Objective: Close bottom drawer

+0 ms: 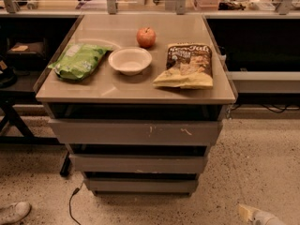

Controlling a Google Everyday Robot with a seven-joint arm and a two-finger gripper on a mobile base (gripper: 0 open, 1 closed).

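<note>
The bottom drawer [140, 186] is judged not yet shut; no contact is made, the gripper [255, 214] being seen low right, well apart, its state untellable

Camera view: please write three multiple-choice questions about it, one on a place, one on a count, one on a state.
1. Where is the gripper? A) on the bottom drawer B) lower right corner, near the floor C) over the white bowl
2. How many drawer fronts show? A) two B) three C) four
3. The white bowl is: A) upside down B) holding the apple C) upright, empty
Key: 1B, far from the bottom drawer; 2B, three stacked fronts; 3C, its inside is bare, the apple lies behind it.
</note>
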